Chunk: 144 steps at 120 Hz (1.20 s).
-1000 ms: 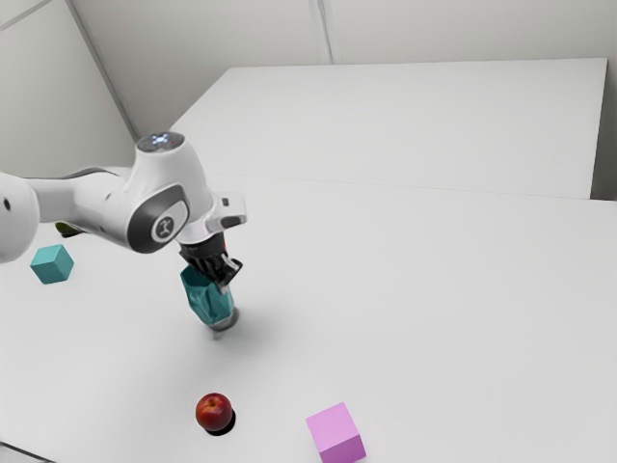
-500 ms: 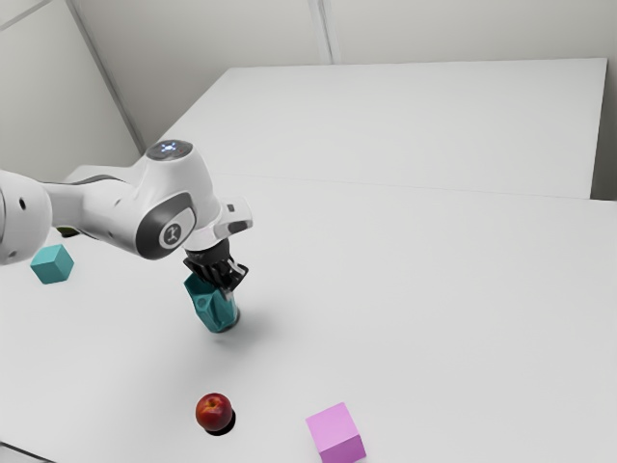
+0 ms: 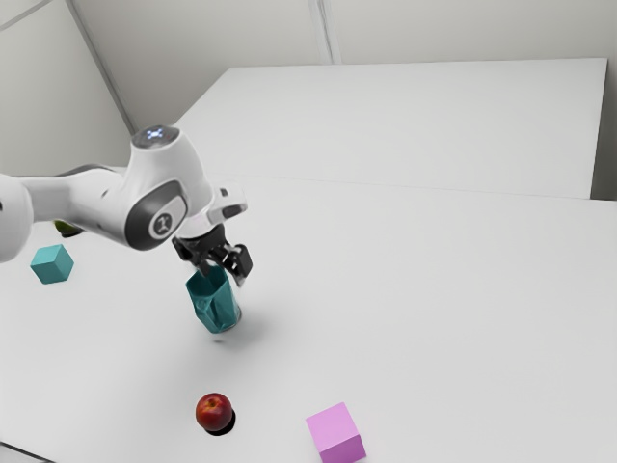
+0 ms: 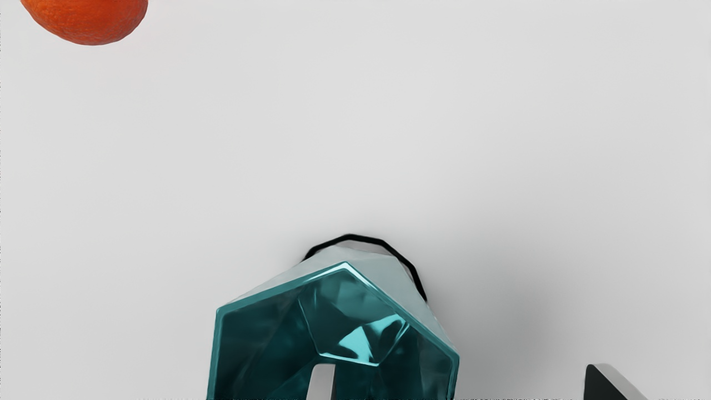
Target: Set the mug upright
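The teal faceted mug (image 3: 214,302) stands on its base on the table with its mouth upward, seen leaning slightly toward the exterior view's left. Right above its rim is my gripper (image 3: 225,273), its fingers spread apart. In the wrist view the mug (image 4: 355,333) shows its angular open mouth, with a dark line around part of the base. My gripper (image 4: 465,383) is open there: one fingertip overlaps the mug's mouth, the other stands outside, with bare table between it and the mug wall. The near side of the mug is cut off.
A red apple (image 3: 213,412) and a pink cube (image 3: 336,435) lie nearer the exterior camera. A teal cube (image 3: 52,263) and a green item (image 3: 67,229) sit at the exterior view's left. An orange (image 4: 89,16) lies on the table (image 4: 166,166) away from the mug.
The fingers have spread and the mug is free of them. My hand dipped slightly, then rose. The mug has turned from a stronger lean to a more upright pose.
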{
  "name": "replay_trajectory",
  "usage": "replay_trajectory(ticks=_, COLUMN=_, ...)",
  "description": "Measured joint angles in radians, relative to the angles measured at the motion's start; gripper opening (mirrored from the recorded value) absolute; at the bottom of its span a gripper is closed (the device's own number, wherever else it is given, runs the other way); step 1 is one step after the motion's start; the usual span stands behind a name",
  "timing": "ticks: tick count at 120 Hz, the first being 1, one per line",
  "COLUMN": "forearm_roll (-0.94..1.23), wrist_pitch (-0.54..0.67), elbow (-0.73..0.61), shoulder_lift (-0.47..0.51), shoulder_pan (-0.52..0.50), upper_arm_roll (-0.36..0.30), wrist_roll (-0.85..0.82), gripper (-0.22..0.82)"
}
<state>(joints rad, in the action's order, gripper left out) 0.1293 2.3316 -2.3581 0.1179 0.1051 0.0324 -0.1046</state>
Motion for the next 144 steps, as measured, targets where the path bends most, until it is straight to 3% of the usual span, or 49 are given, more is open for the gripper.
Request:
replay_trajectory(ticks=24, forearm_roll=-0.002, wrist_pitch=-0.029, elbow=0.014, shoulder_lift=0.039, shoulder_pan=0.007, upper_arm_roll=0.000, wrist_roll=-0.001, gripper=0.54)
replay_trajectory(ticks=39, forearm_roll=-0.011, wrist_pitch=-0.101, elbow=0.100, shoulder_lift=0.032, shoulder_pan=0.005, upper_arm_roll=-0.013, wrist_roll=-0.003, gripper=0.56)
replay_trajectory(ticks=90, forearm_roll=-0.067, wrist_pitch=-0.413, elbow=0.418, shoulder_lift=-0.067, shoulder_pan=-0.008, upper_arm_roll=-0.055, wrist_roll=-0.010, gripper=0.58)
replay_trajectory(ticks=144, forearm_roll=-0.093, wrist_pitch=-0.546, elbow=0.609, shoulder_lift=-0.134, shoulder_pan=-0.011, upper_arm_roll=-0.059, wrist_roll=-0.014, gripper=0.59)
